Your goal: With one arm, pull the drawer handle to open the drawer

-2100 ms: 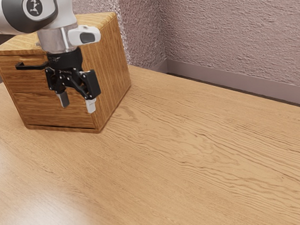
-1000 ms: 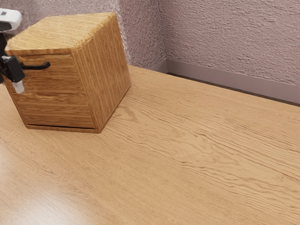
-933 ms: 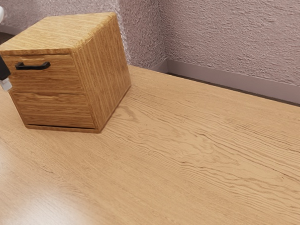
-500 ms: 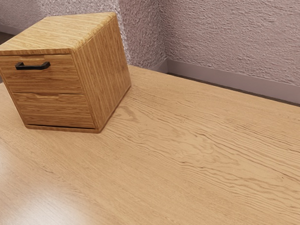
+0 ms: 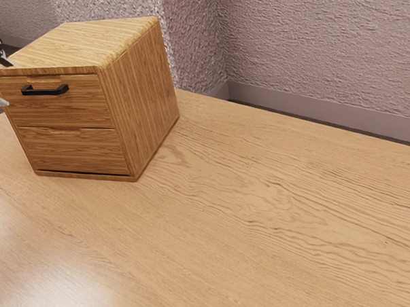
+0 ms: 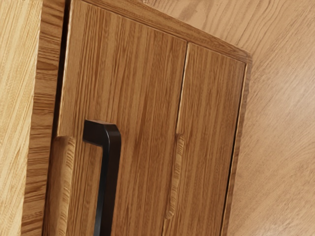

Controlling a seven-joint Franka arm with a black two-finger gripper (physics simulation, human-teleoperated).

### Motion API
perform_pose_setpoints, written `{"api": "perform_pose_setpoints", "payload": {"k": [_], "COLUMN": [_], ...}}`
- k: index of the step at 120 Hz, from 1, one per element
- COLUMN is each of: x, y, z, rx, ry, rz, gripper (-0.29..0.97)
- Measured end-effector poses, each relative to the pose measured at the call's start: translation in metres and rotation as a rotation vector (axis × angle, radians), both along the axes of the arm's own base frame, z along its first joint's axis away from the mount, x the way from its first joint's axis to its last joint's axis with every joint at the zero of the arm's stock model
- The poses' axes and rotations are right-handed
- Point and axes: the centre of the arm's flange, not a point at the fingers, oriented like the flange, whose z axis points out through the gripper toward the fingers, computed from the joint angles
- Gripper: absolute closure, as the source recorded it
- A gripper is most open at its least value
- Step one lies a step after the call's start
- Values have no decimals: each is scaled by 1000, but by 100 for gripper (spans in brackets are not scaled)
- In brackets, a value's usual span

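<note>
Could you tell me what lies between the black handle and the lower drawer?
Only bare wood of the upper drawer front and a thin seam separate the black handle from the lower drawer; both views show it.
</note>
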Motion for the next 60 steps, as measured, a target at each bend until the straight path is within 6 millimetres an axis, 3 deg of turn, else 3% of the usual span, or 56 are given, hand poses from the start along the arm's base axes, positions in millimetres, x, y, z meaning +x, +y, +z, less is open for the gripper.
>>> {"api": "perform_pose_setpoints", "payload": {"k": [27,50,60], "x": [12,10,-2], "y": [13,23,41], "z": [-20,-35,-45], "rx": [87,144,147], "ry": [-7,35,47], "rz": [-193,-307,-325], "gripper": [3,4,5]}}
